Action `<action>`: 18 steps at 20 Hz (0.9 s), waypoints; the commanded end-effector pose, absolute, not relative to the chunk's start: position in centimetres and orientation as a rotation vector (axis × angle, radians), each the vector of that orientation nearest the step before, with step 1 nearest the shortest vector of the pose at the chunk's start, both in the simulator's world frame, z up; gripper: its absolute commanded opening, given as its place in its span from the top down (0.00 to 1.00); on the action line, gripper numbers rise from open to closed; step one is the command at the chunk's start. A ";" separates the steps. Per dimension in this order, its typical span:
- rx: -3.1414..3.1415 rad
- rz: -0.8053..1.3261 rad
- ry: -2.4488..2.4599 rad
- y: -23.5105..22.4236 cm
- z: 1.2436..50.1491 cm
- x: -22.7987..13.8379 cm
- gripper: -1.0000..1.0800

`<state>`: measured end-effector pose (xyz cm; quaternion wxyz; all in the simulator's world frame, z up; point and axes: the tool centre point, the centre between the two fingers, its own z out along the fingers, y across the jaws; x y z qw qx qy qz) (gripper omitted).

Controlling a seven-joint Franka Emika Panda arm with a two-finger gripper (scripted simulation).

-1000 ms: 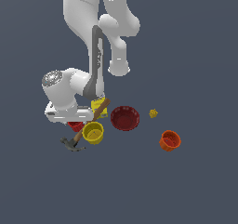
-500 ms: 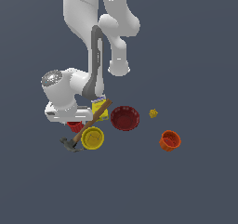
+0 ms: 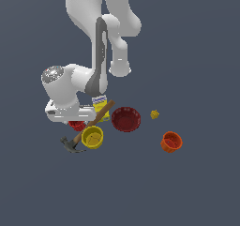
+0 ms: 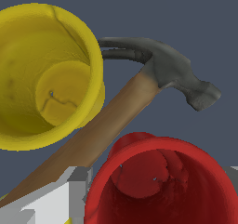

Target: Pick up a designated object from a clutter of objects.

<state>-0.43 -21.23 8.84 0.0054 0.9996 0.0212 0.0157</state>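
Note:
The designated object, a small bright red ribbed cup, sits between my gripper's two fingers, one finger on each side of its rim. The jaws stand wide apart and hold the cup by its sides. In the exterior view the red cup peeks out from under the white hand, with the gripper low over it. Around it lies the clutter of objects. The yellow cup is close beside it. The wooden-handled hammer runs between the two cups.
A yellow box stands just behind the hand. The dark red bowl sits toward the exterior view's right of it. Further that way are a small yellow bit and the orange cup.
The hand has risen slightly with the red cup. The yellow cup has shifted a little toward the front, next to the hammer head.

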 end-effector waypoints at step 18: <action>3.132 0.024 0.066 -9.6 25.6 5.2 1.00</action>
